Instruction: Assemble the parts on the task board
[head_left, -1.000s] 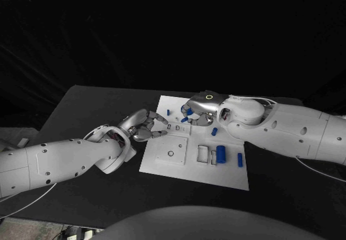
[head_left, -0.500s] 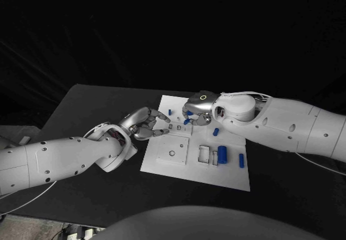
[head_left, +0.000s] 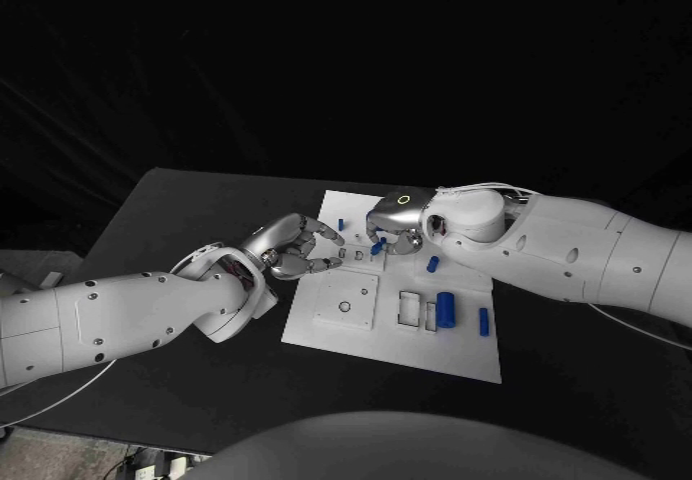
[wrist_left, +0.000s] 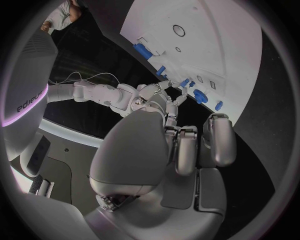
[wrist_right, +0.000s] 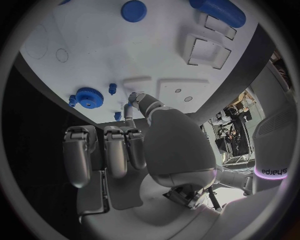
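**Q:** While both hands hang over the far end of the board, what has each got?

**Me:** Going from my left: my left hand (head_left: 293, 248) sits at the left edge of the task board (head_left: 353, 330), fingers curled in toward the palm. I see nothing blue in them from the head view, and the left wrist view shows only the curled fingers from behind, so I cannot tell whether they pinch anything. My right hand (head_left: 395, 228) is over the far middle of the board, with a small blue part (head_left: 378, 243) at its fingertips; it looks pinched, though I judge that from the head view alone.

**Q:** And the other parts?

**Me:** A thin blue pin (head_left: 340, 224) stands near the far left corner, a short peg (head_left: 431, 264) lies just right of my right hand, and the blue cylinder (head_left: 444, 309) and a slim bar (head_left: 482, 321) lie at the right. The right wrist view shows a blue gear (wrist_right: 90, 97) too.

**Q:** How will they handle?

**Me:** Light, stiff and smooth, I'd guess, so apt to slip. I'd take the small part by its sides, fingertips only.

**Q:** Any writing?

**Me:** A word is printed on my body, too distorted for me to read with confidence.
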